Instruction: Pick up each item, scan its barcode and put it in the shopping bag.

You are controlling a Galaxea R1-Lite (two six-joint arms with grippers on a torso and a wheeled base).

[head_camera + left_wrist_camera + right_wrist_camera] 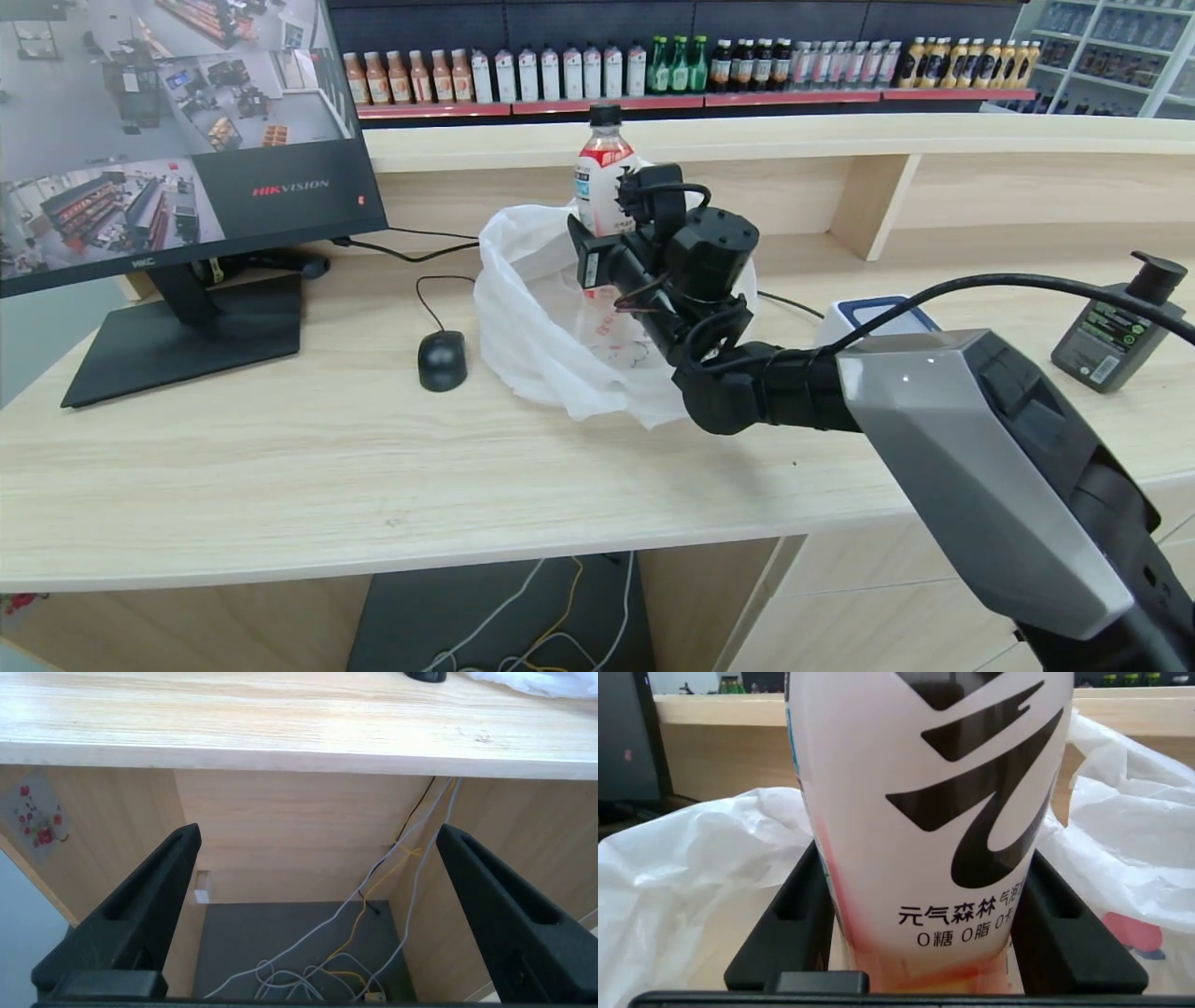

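Observation:
A drink bottle with a black cap, white label and pinkish liquid stands upright in my right gripper, which is shut on its lower body. The bottle hangs over the open mouth of the white plastic shopping bag in the middle of the counter. In the right wrist view the bottle sits between the two black fingers, with the shopping bag spread behind and around it. My left gripper is open below the counter edge, facing the space under the counter with nothing between its fingers.
A monitor on a black stand sits at the counter's left, a black mouse beside the bag. A white and blue scanner lies behind my right arm, a grey pump bottle at far right. Loose cables hang under the counter.

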